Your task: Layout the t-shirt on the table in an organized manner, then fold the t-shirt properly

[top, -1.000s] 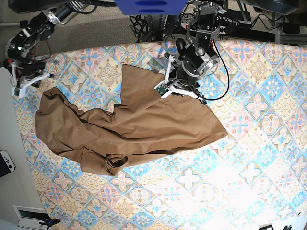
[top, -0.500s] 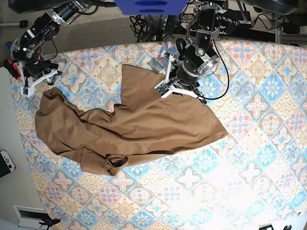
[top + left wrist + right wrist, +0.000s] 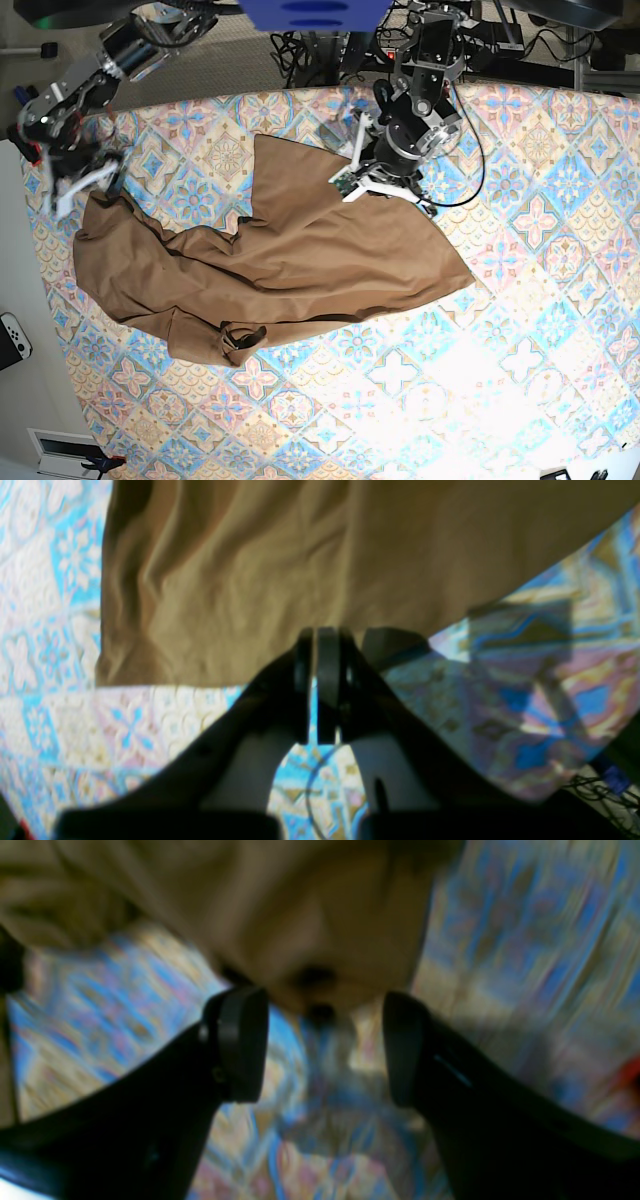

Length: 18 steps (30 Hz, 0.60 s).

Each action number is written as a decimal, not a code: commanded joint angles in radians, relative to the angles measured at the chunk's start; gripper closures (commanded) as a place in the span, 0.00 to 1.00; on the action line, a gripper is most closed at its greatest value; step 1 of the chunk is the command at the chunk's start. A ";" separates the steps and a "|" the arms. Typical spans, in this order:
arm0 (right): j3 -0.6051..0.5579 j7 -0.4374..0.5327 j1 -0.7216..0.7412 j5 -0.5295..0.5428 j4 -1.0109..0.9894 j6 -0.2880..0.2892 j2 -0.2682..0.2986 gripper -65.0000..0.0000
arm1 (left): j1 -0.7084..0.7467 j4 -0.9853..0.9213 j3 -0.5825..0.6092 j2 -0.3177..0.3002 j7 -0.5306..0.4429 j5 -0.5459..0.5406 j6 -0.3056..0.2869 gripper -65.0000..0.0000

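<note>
The tan-brown t-shirt [image 3: 300, 260] lies crumpled and twisted across the table [image 3: 520, 330], with a bunched fold near its front left. My left gripper [image 3: 378, 190] is shut at the shirt's far edge. In the left wrist view its closed tips [image 3: 320, 635] overlap the hem of the t-shirt [image 3: 250, 580]; I cannot see fabric pinched between them. My right gripper [image 3: 85, 185] hovers at the shirt's far left corner. In the blurred right wrist view this gripper [image 3: 322, 1040] is open, with the t-shirt [image 3: 300, 915] corner just ahead of the empty gap.
A white game controller [image 3: 12, 335] lies off the table's left edge. Cables and dark frames [image 3: 330, 50] crowd the back behind the arms. The patterned table [image 3: 500, 680] runs bare to the front and right.
The right arm swung from the table's left rim in toward the shirt's left corner and its jaws opened. The left arm barely moved. The shirt kept its shape.
</note>
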 commanded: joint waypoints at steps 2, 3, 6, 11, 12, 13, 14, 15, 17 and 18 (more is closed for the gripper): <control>0.002 0.026 0.015 0.024 -0.007 0.005 0.014 0.46 | 0.002 0.016 0.001 0.006 -0.015 -0.011 0.005 0.97; 0.002 0.026 0.015 0.024 -0.015 0.005 0.014 0.46 | 0.002 0.016 0.001 0.006 -0.015 -0.011 0.005 0.97; 0.004 0.033 0.016 0.024 -0.045 0.005 0.014 0.46 | 0.002 0.016 0.001 0.006 -0.015 -0.011 0.005 0.97; 0.104 0.033 0.073 0.024 -0.156 0.005 0.014 0.46 | 0.002 0.016 0.001 0.006 -0.015 -0.011 0.005 0.97; 0.117 0.033 0.082 0.024 -0.179 0.005 0.026 0.46 | 0.002 0.016 0.001 0.006 -0.015 -0.011 0.005 0.97; 0.125 0.028 0.088 0.024 -0.202 0.005 0.049 0.46 | 0.002 0.016 0.001 0.006 -0.015 -0.011 0.005 0.97; 0.125 0.026 0.090 0.024 -0.231 0.005 0.077 0.46 | 0.002 0.016 0.001 0.006 -0.015 -0.011 0.005 0.97; 0.128 0.026 0.090 0.024 -0.256 0.005 0.097 0.46 | 0.002 0.016 0.001 0.006 -0.015 -0.011 0.005 0.97; 0.128 0.033 0.088 0.024 -0.306 0.005 0.137 0.46 | 0.002 0.016 0.001 0.006 -0.015 -0.011 0.005 0.97; 0.128 0.033 0.088 0.024 -0.328 0.005 0.155 0.46 | 0.002 0.016 0.001 0.006 -0.015 -0.011 0.005 0.96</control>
